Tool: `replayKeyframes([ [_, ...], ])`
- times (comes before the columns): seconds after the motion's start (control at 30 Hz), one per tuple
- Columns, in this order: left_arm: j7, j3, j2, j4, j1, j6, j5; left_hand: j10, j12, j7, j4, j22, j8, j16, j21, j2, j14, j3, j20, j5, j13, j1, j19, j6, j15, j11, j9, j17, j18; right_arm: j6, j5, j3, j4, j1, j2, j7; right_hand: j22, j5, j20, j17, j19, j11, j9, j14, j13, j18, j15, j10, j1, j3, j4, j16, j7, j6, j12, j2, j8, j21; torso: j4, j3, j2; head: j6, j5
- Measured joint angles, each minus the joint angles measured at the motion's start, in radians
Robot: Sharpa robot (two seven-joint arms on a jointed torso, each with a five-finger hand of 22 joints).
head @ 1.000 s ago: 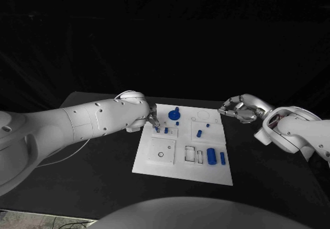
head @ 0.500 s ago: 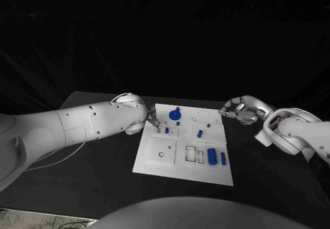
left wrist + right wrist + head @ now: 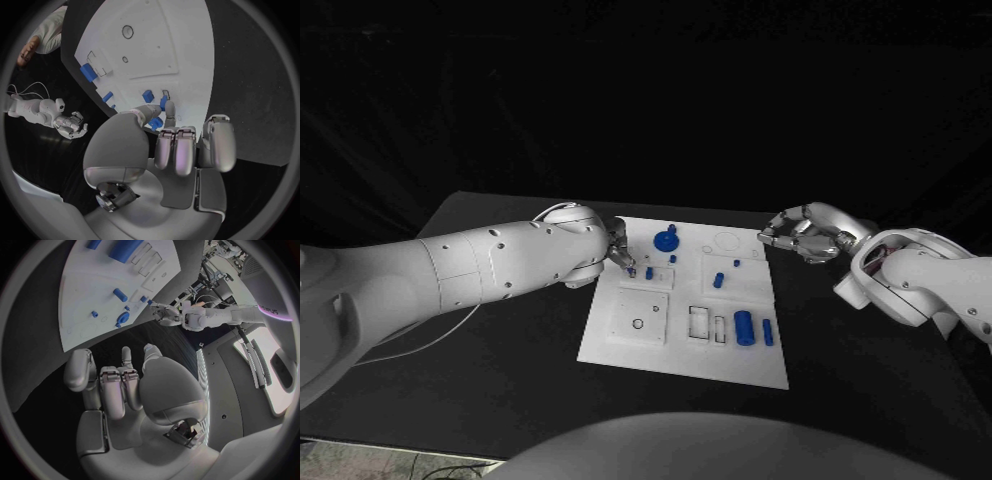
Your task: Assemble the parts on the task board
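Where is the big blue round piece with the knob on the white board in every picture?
Head view: the blue round piece stands at the task board's far end, near the left hand.
Left wrist view: hidden behind the hand; I cannot pick it out.
Right wrist view: the piece sits near the board's edge.
Shared landmark: the white task board.

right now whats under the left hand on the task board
Under the left hand the white task board shows a small blue part by a little slot, right beside its fingertips. Whether the fingertips touch the part is unclear; the hand covers the board's corner.
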Motion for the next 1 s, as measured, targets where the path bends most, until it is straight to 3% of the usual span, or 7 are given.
replayKeyframes([
  [1.0,0.027,0.000,0.012,-0.022,-0.015,0.002,-0.028,0.002,0.000,-0.002,-0.003,0.000,-0.006,0.000,-0.004,0.002,0.000,-0.003,0.000,-0.003,0.000,0.001,0.000,-0.002,0.000,-0.002,-0.008,0.000,0.000,-0.002,0.000,0.000,-0.003,-0.001,0.004,0.002,0.000,0.000,0.000,0.000,0.000,0.002,0.000,0.000,0.002,0.000,0.000,-0.002,0.002,0.000,0.000,0.000,0.000,0.000,0.000,0.002,0.000,0.000,0.0001,-0.0001,0.000,0.000,0.002],
])
